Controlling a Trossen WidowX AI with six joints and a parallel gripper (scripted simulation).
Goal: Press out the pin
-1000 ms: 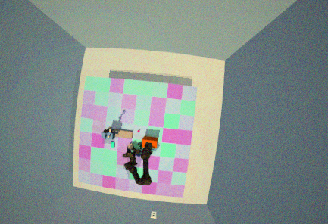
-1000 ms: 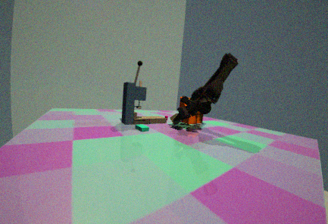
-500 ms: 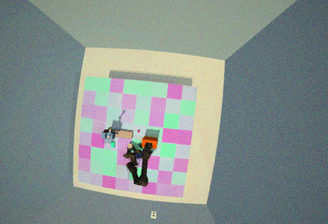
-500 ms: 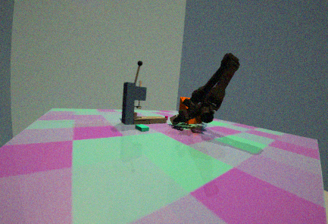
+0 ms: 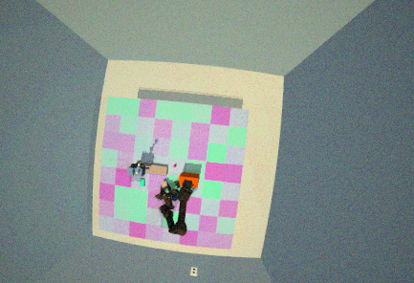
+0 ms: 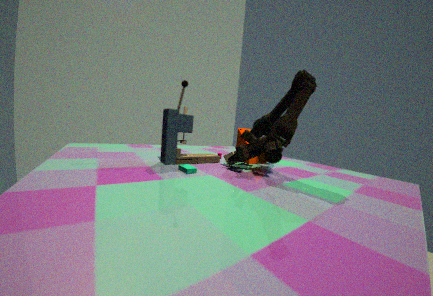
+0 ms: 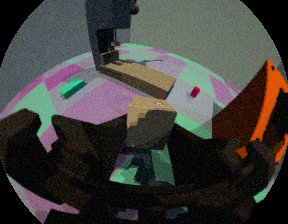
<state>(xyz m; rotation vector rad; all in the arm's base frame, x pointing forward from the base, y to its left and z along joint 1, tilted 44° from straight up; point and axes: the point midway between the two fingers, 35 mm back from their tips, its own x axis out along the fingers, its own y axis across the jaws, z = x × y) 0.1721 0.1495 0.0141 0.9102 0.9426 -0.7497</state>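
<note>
- Gripping the tan block [image 5: 164, 185] [image 7: 151, 122], the claw [image 5: 165, 186] [image 6: 231, 159] [image 7: 147, 119] has its fingers closed on it, one at either side.
- The block is away from the press [image 5: 137, 170] [image 6: 169, 137] [image 7: 97, 32], near the free end of the tan board [image 5: 158, 169] [image 6: 198, 159] [image 7: 137, 77]; it is not under the punch [image 6: 183, 136]. Its pin cannot be made out.
- In the exterior view the arm [image 5: 182, 212] [image 6: 286, 110] slopes down from its raised joint to the claw, which is low over the checkered table [image 5: 131, 203] [image 6: 155, 250] [image 7: 97, 105]. Whether the block touches the table, I cannot tell.
- The press stands upright, with the board reaching out from its foot toward the arm's side.
- The lever [image 6: 181, 98] points up, leaning slightly, with a dark knob [image 6: 184, 83] on top. The claw is well apart from it.
- A green piece [image 5: 142, 182] [image 6: 187, 169] [image 7: 73, 88] lies flat on the table near the press, beside the board but apart from it.
- A small red piece [image 5: 175, 165] [image 6: 220, 154] [image 7: 195, 92] sits just past the board's free end, not touching it.
- The orange box [image 5: 188, 179] [image 6: 243, 133] [image 7: 265, 115] stands near the claw, partly hidden by the arm in the top and exterior views.
</note>
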